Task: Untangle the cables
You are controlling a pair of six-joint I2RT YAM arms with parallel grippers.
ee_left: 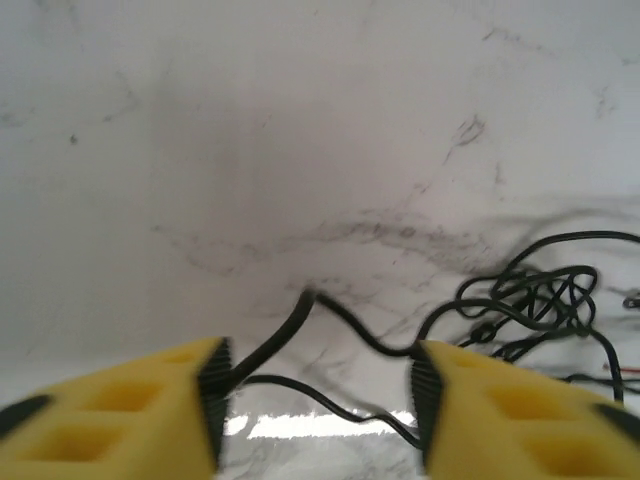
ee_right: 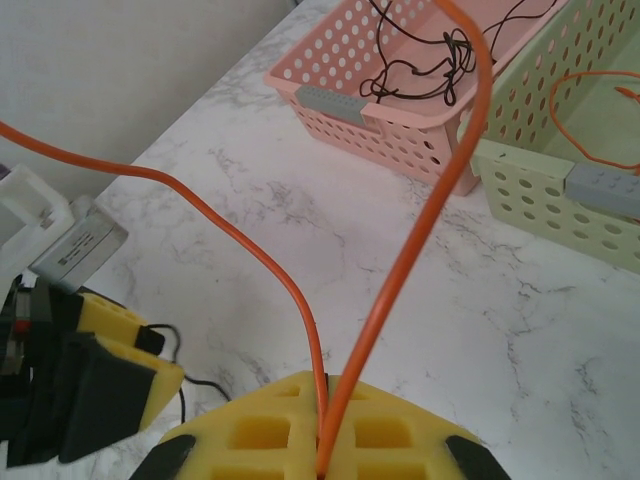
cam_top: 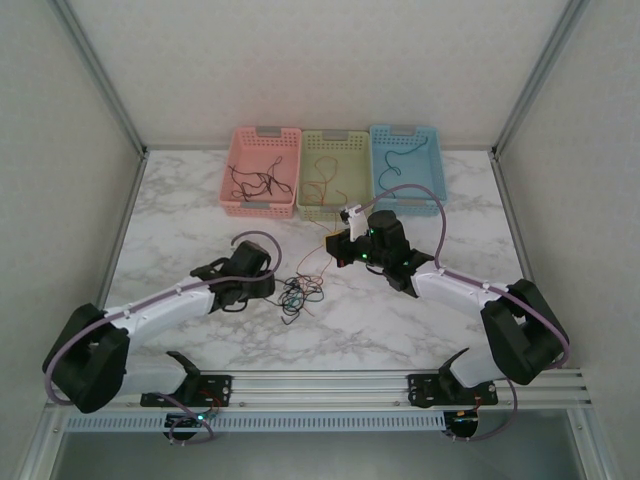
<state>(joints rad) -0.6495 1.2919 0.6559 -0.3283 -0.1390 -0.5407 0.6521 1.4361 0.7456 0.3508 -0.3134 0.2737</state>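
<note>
- Nearest us, a small tangle (cam_top: 298, 293) of cables lies unsorted on the worktop (cam_top: 180, 220). Our left jaws stand parted around a black cable (ee_left: 270, 345).
- Beyond, our right jaws pinch an orange cable (ee_right: 400, 270), not yet in a basket.
- Farthest, three baskets (cam_top: 330, 209) already hold sorted cables.

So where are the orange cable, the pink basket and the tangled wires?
orange cable (ee_right: 405, 265), right wrist view, on its right strand.
pink basket (cam_top: 231, 170), top external view, on its left wall.
tangled wires (cam_top: 300, 292), top external view, middle of the heap.
</note>
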